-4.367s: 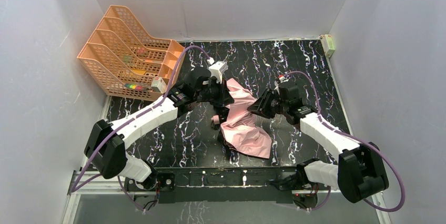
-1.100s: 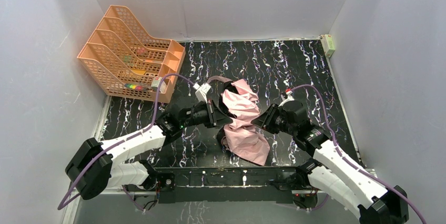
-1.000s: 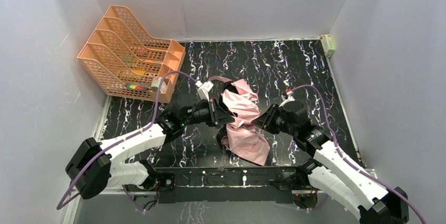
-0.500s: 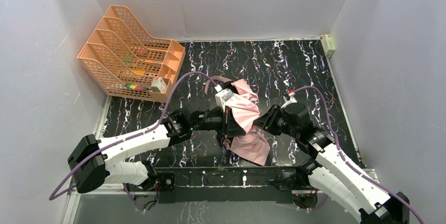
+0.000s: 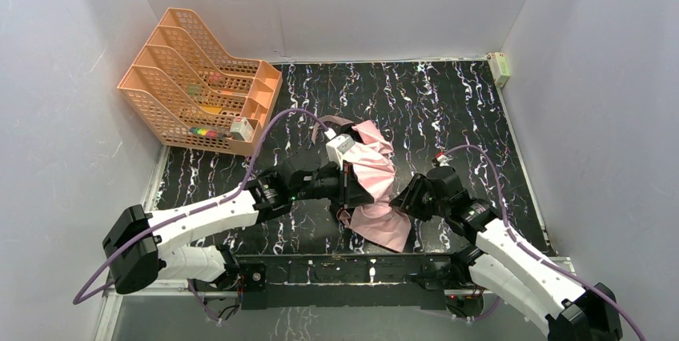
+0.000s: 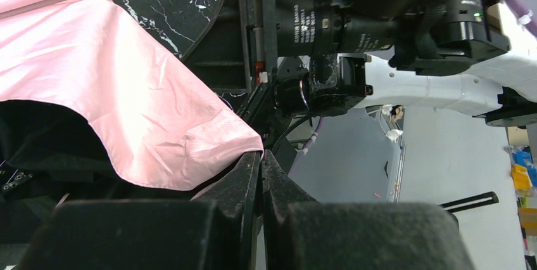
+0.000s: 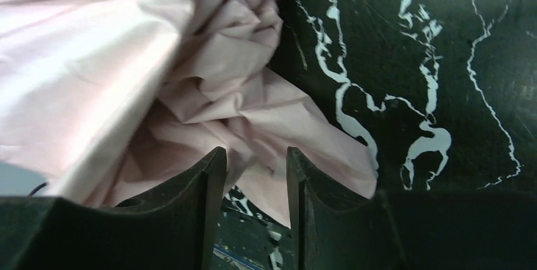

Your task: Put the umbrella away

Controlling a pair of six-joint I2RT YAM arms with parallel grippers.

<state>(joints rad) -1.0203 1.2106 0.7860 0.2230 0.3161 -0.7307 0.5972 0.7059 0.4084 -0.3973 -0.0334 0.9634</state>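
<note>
Both arms are at the umbrella (image 5: 372, 181), bunched mid-table (image 5: 448, 101), pink side up. Left gripper (image 6: 259, 162) is clamped tight on the fabric hem. Right gripper (image 7: 254, 153) is part open over crumpled folds, gripping nothing. Suggest: hold the hem taut and close right on gathered pleats, not a single layer. Orange mesh organizer (image 5: 172, 77) far left holds small coloured bits, too small to identify.

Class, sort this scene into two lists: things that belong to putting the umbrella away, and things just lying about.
Belongs to the job: umbrella; left gripper; right gripper.
Just lying about: orange mesh file rack; small pale box at the far right corner.
</note>
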